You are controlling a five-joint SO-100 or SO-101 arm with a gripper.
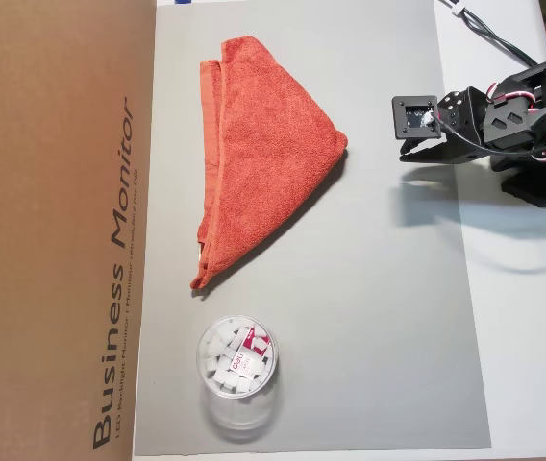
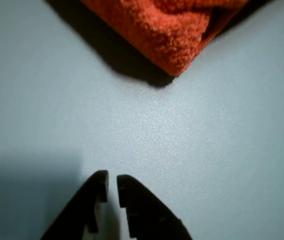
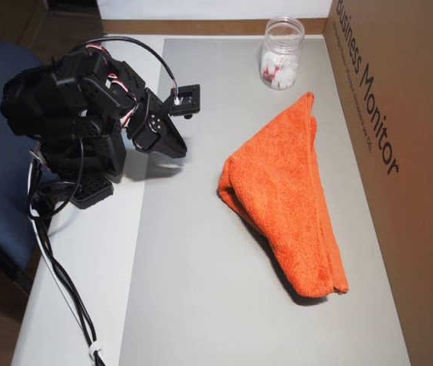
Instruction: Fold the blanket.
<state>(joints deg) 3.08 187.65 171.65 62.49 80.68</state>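
- Your blanket [image 1: 259,144] lies on the grey mat [image 1: 369,317], already folded into a rough triangle – two layers show along its hemmed side.
- In an overhead view [image 1: 259,144] the long hemmed edge runs down the mat's left side, just beside the brown cardboard box [image 1: 52,230]; the folded point aims toward the mat's right edge.
- In the other overhead view [image 3: 285,191] you see the same blanket with its rounded fold facing the arm and its long edge near the box printed "Business Monitor" [image 3: 399,175].
- Your gripper [image 2: 111,187] is clenched almost fully – the wrist view shows the two dark fingertips [image 2: 99,182] with only a thin slit between them, and nothing in that slit.
- The gripper holds nothing; bare mat lies between it and the blanket's corner [image 2: 174,60], which sits at the top of the wrist view.
- The arm [image 1: 513,120] sits folded back at the mat's right edge in an overhead view, its base on the white table [image 1: 533,365] off the mat, the gripper well apart from the blanket.
- A clear cup [image 1: 237,360] with white pieces and a red-and-white label inside stands near the mat's bottom left corner in that overhead view, just past the blanket's lower tip and not touching it.
- In the other overhead view the cup [image 3: 281,53] stands at the mat's far edge beside the box.
- Black cables [image 3: 64,290] trail from the arm's base across the table.
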